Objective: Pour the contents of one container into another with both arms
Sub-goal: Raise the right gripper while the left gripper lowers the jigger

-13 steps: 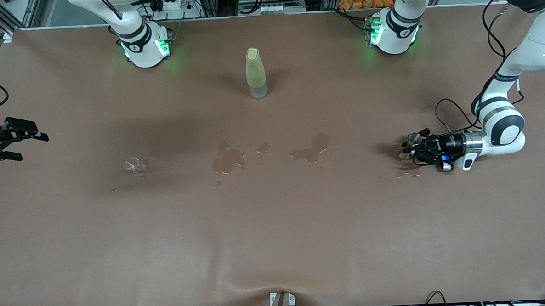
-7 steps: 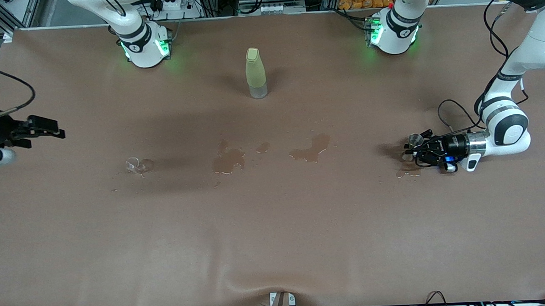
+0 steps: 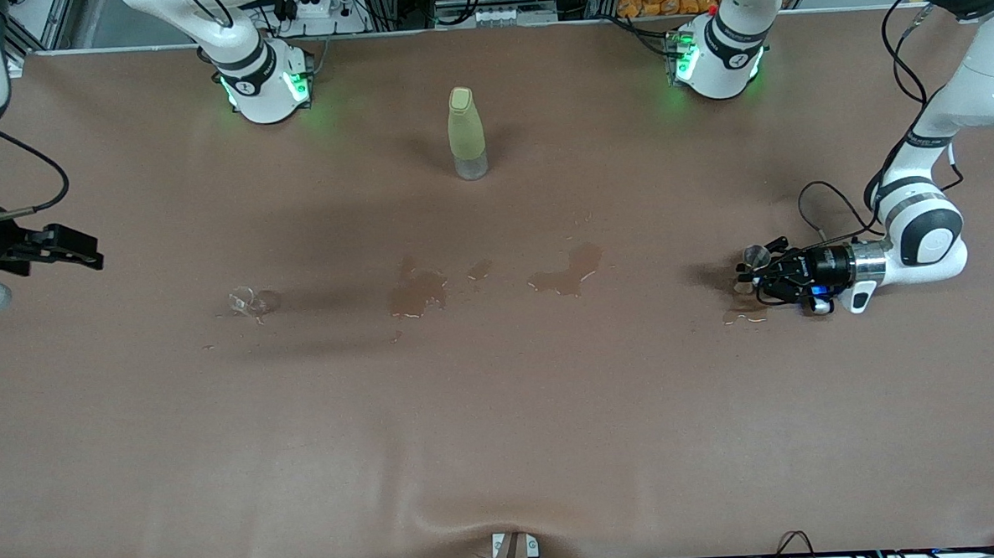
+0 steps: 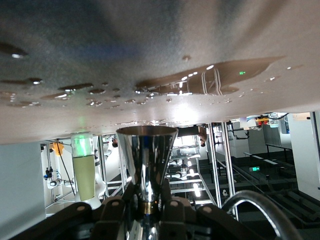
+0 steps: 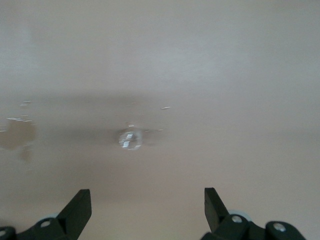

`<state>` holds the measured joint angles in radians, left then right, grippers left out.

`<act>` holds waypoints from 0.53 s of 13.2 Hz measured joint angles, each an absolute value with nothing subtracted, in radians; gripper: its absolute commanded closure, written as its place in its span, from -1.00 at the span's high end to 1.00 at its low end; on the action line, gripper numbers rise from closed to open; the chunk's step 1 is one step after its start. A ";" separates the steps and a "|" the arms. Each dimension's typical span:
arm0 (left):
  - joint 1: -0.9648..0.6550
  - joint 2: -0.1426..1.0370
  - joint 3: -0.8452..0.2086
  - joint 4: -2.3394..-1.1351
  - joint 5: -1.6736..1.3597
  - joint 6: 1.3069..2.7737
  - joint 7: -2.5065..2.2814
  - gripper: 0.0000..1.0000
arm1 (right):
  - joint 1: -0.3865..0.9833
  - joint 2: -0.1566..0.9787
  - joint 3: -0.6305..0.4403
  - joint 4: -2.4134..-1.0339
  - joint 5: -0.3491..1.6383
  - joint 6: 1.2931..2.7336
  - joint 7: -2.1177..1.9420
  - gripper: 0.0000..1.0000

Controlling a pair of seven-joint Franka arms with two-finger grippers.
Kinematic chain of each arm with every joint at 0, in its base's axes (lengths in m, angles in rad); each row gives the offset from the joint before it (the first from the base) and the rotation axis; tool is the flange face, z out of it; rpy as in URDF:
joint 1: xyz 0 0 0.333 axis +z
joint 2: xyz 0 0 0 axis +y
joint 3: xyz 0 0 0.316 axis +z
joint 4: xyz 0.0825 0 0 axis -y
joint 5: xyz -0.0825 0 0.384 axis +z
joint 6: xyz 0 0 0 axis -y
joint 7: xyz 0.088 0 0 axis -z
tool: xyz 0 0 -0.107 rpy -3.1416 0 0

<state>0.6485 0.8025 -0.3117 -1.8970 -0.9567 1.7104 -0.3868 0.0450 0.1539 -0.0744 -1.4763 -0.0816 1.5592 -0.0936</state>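
L tool (image 3: 748, 270) clamps metal cup (image 4: 146, 167), R tool (image 3: 85, 251) spread, glass cup (image 3: 245, 302) on table

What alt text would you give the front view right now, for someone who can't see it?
The left claw is shut on the grey metal cup low over the table's left-arm end, while the right claw hangs open at the right-arm end. The glass cup stands on the table toward that end; a yellow-green bottle stands near the bases, spill patches mid-table.
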 measured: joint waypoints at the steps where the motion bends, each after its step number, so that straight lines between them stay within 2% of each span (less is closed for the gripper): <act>1: 0.647 0.803 -0.312 -1.897 -0.957 1.712 -0.387 -0.65 | 0.046 0.154 -0.053 -1.472 -0.100 1.561 -0.084 1.00; 2: 0.646 0.803 -0.312 -1.897 -0.957 1.715 -0.388 -0.63 | 0.046 0.153 -0.040 -1.466 -0.095 1.563 -0.076 1.00; 3: 0.645 0.803 -0.312 -1.897 -0.957 1.720 -0.389 -0.52 | 0.046 0.152 -0.036 -1.460 -0.083 1.562 -0.070 1.00; 5: 0.645 0.803 -0.312 -1.897 -0.957 1.727 -0.389 -0.18 | 0.033 0.145 -0.038 -1.456 -0.053 1.560 -0.066 1.00; 7: 0.643 0.803 -0.312 -1.897 -0.957 1.729 -0.398 -0.11 | 0.009 0.139 -0.038 -1.456 -0.043 1.559 -0.066 1.00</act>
